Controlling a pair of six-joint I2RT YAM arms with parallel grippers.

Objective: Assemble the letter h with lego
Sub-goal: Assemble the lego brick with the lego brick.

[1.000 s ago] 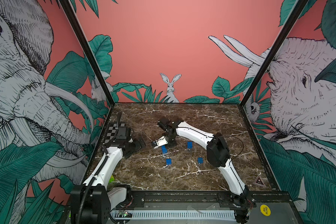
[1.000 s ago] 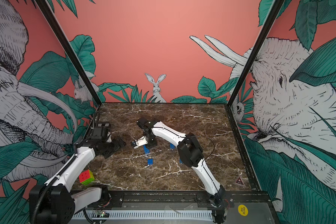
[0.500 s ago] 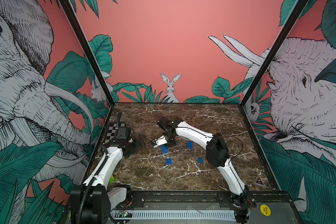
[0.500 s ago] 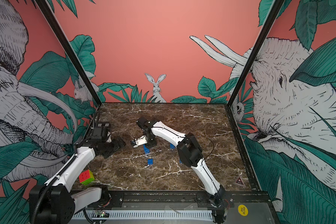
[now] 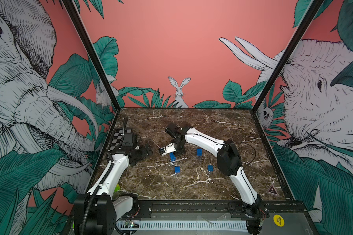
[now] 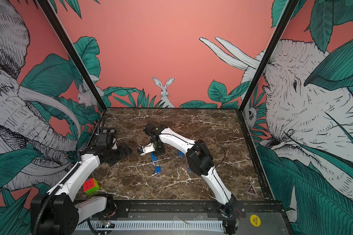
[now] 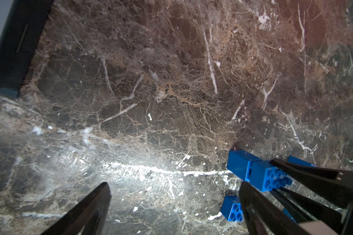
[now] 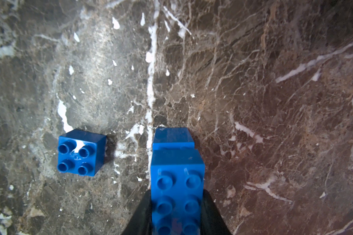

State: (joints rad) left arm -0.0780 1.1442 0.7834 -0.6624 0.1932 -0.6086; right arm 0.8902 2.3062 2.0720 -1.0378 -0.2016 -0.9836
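The lego are small blue studded bricks on the marble table [image 5: 222, 126]. My right gripper [image 8: 177, 196] points down and is shut on a long brick [image 8: 177, 189] that sits on top of another blue brick [image 8: 172, 138] standing on the table. This stack [image 5: 172, 157] [image 6: 153, 157] shows in both top views and in the left wrist view [image 7: 259, 175]. A square brick [image 8: 81, 152] [image 5: 177, 169] lies beside it. Two more bricks [image 5: 199, 152] [image 5: 210, 168] lie under the right arm. My left gripper [image 7: 171, 203] [image 5: 148, 151] is open and empty, left of the stack. No finished letter h is in view.
A multicoloured puzzle cube [image 6: 91, 185] sits at the front left corner by the left arm's base. A checkerboard plate [image 5: 121, 138] lies on the table behind the left wrist. Black frame posts and patterned walls close in the table on three sides.
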